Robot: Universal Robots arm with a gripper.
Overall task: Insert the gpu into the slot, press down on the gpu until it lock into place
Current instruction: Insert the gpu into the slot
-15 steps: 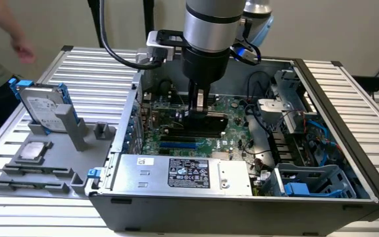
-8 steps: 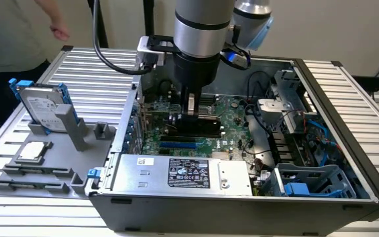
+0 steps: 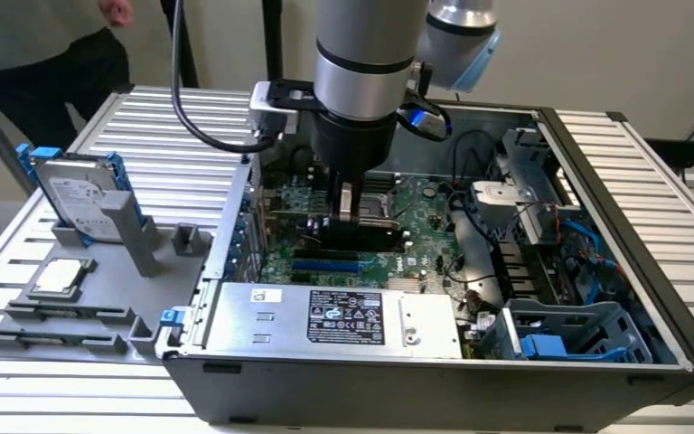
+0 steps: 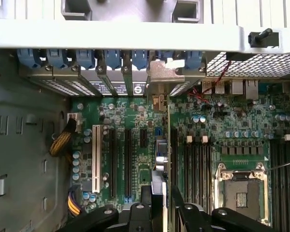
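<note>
the gpu (image 3: 365, 239) is held on edge inside the open computer case (image 3: 636, 271), clamped by the gripper (image 3: 347, 222). in the wrist view the fingers (image 4: 146, 200) are seen set against its two faces, so that the card is held upright and its lower edge is presented squarely to the board. it is judged to hang just above the slot (image 3: 323, 266), since that blue strip is seen uncovered along the card's near side in the exterior view, with a narrow band of board between them; whether the edge has begun to enter cannot be told. the card's metal bracket (image 4: 165, 77) is lined up with the rear panel, next to the row of blue clips (image 4: 111, 58), which is why the card lies so close to that wall. little room is left around it: the memory slots (image 4: 195, 159) and the processor socket (image 4: 241, 188) lie just beside it on one side, and the other expansion slots (image 4: 128, 159), with a white slot (image 4: 95, 154) among them, on the other. the power supply (image 3: 335, 316) stands near, in front of the card in the exterior view, and loose cables (image 3: 480, 149) are draped beyond it. on the fixture (image 3: 33, 339) outside the case a hard drive (image 3: 76, 194) is stood upright, well apart.
</note>
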